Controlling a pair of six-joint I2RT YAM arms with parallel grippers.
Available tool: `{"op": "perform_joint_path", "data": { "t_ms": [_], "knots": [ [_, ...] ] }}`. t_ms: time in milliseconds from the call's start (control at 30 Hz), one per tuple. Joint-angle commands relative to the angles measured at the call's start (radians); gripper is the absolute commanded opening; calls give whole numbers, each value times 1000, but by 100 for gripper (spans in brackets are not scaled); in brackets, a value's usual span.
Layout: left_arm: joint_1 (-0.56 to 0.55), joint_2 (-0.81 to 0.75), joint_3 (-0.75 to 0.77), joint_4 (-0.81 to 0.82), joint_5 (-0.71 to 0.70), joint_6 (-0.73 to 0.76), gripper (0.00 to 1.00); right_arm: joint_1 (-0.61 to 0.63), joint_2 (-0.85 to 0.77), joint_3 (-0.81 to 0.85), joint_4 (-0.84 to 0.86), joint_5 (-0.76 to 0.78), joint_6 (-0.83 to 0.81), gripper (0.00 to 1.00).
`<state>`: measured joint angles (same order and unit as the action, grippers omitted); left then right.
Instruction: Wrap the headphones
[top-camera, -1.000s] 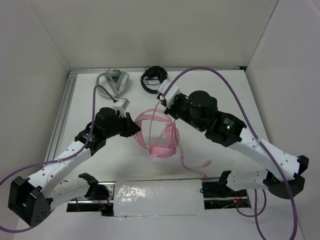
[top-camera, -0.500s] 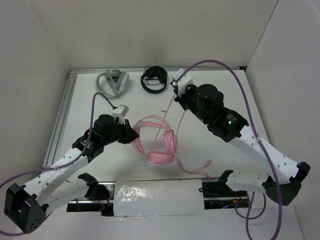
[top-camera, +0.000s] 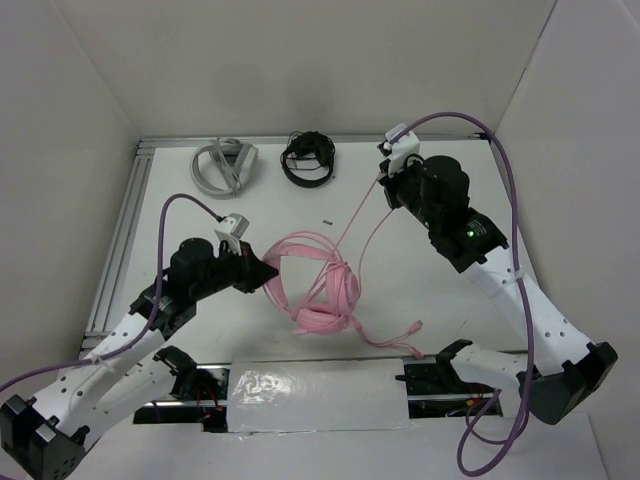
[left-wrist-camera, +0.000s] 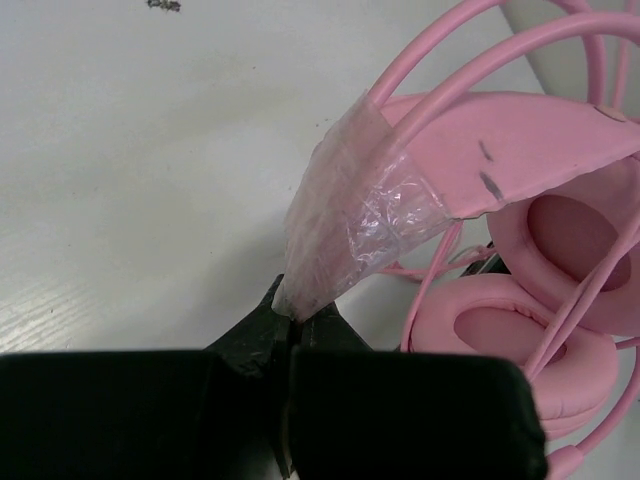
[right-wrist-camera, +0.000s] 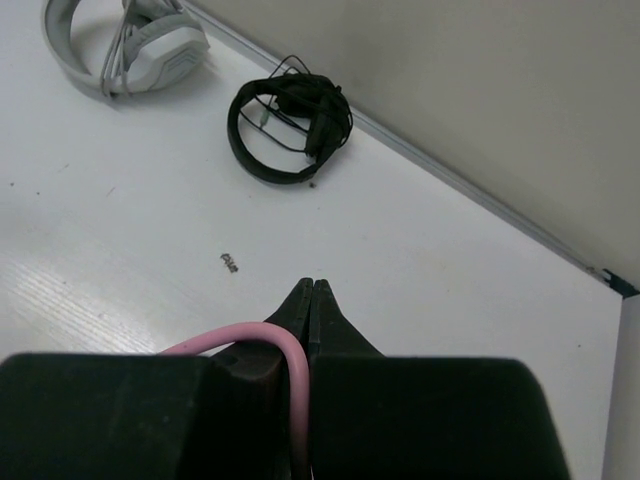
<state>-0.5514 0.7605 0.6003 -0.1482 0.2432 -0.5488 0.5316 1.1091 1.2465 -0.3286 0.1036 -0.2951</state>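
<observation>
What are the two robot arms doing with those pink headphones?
They are wrapping up the pink headphones. The left gripper is shut on the headband, at a spot covered in clear film. The right gripper is shut on the thin pink cable, drawn out toward the back. The grey headphones and black headphones lie untouched near the back wall.

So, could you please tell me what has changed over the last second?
The right claw, shut on the cable, swung to the right, drawing it out from the headphones. The left claw drew back slightly, keeping its grip on the headband. The grey headphones and black headphones stayed put.
</observation>
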Motion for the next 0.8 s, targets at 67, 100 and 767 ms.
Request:
{"op": "perform_joint_path", "data": {
  "t_ms": [67, 100, 767],
  "knots": [
    [-7, -79, -16, 32, 153, 46, 0, -91, -18, -80, 201, -99, 91, 1],
    [-5, -87, 4, 29, 154, 47, 0, -96, -18, -97, 230, -129, 114, 1],
    [-5, -66, 440, 67, 47, -126, 0, 65, 205, -364, 673, -499, 350, 14]
  ]
}}
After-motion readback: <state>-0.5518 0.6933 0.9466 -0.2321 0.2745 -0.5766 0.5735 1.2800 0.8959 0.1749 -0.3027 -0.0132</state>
